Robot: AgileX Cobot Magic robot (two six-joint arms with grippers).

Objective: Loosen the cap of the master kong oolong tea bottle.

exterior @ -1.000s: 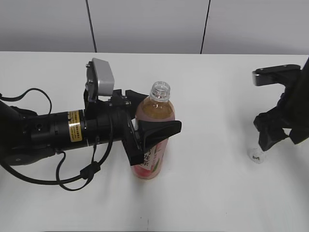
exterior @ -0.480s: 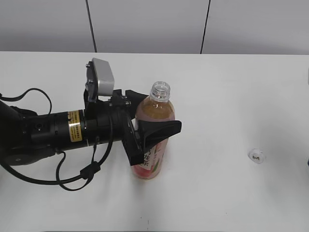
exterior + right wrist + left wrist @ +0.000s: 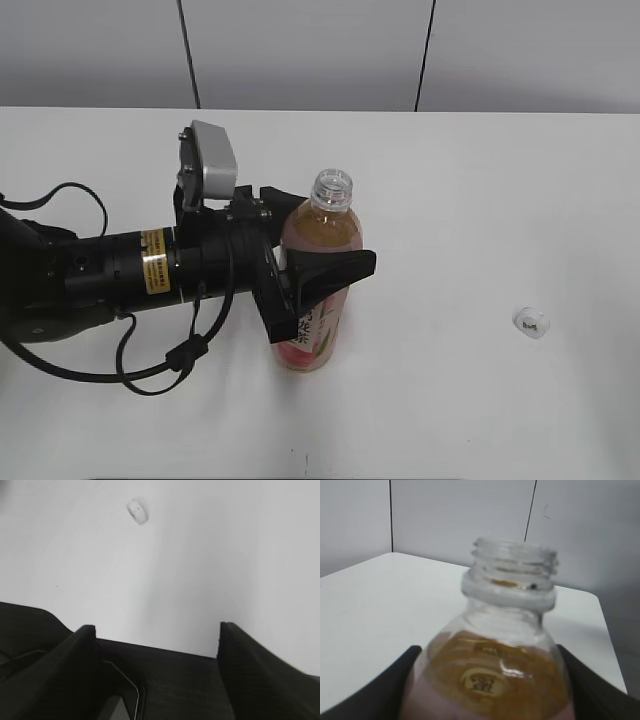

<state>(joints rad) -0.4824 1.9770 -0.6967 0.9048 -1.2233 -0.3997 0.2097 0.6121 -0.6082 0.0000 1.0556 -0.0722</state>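
Note:
The master kong oolong tea bottle (image 3: pixel 322 285) stands upright at the table's middle, amber tea inside, pink label low down, its threaded neck (image 3: pixel 512 575) bare. My left gripper (image 3: pixel 315 275) is shut on the bottle's body, one black finger on each side (image 3: pixel 485 680). The white cap (image 3: pixel 531 322) lies alone on the table at the right. It also shows small and far in the right wrist view (image 3: pixel 138 511). My right gripper (image 3: pixel 156 630) is open and empty, out of the exterior view.
The white table (image 3: pixel 450 200) runs back to a grey panelled wall (image 3: pixel 300 50). The left arm's black body and cables (image 3: pixel 110 280) lie across the table's left side.
My right arm stood over the cap at the right one second ago. It has drawn away out of the exterior view, leaving the cap on the table. The left gripper and bottle have not moved.

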